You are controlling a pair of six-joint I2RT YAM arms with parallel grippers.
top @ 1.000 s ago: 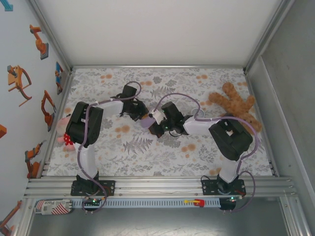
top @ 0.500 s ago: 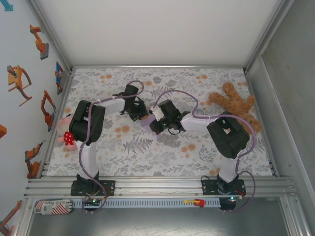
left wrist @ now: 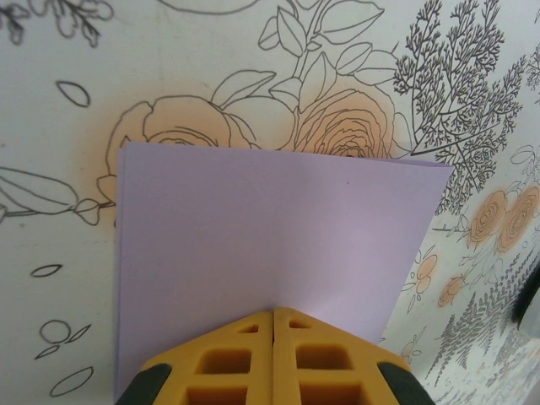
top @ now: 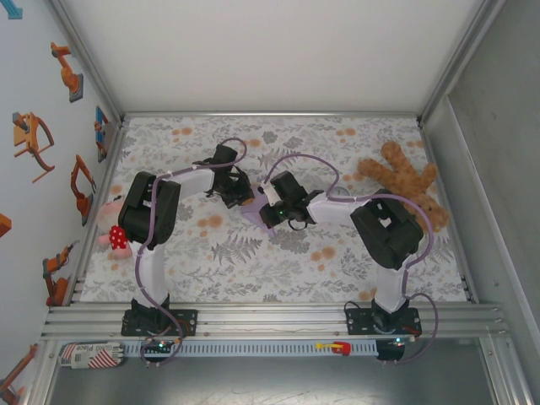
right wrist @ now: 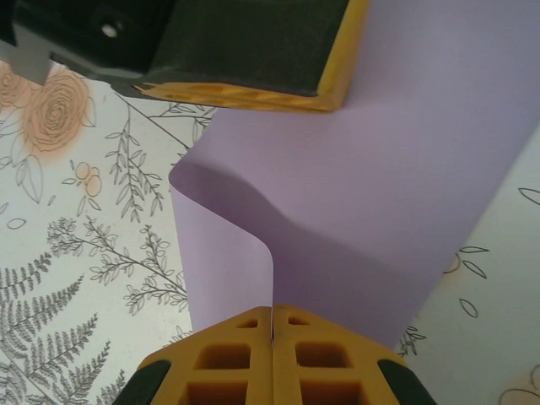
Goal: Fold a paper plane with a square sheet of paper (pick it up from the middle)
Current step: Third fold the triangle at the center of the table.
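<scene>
Top external: left gripper (top: 243, 197) presses on paper, right gripper (top: 263, 206) pinches it (top: 251, 210).

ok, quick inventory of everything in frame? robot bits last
lavender square paper sheet: one, light purple, mid-table, bowed between the two grippers
flower-patterned tablecloth: one, white-grey with orange blooms, covering the table
brown plush teddy bear: one, brown, right edge of the cloth
pink plush toy: one, pink with a red spotted part, left edge of the cloth
robot-arm wall stickers: several, mostly orange, left wall
left gripper: one, yellow and black, shut, pressing on the sheet
right gripper: one, yellow and black, shut on the sheet
</scene>
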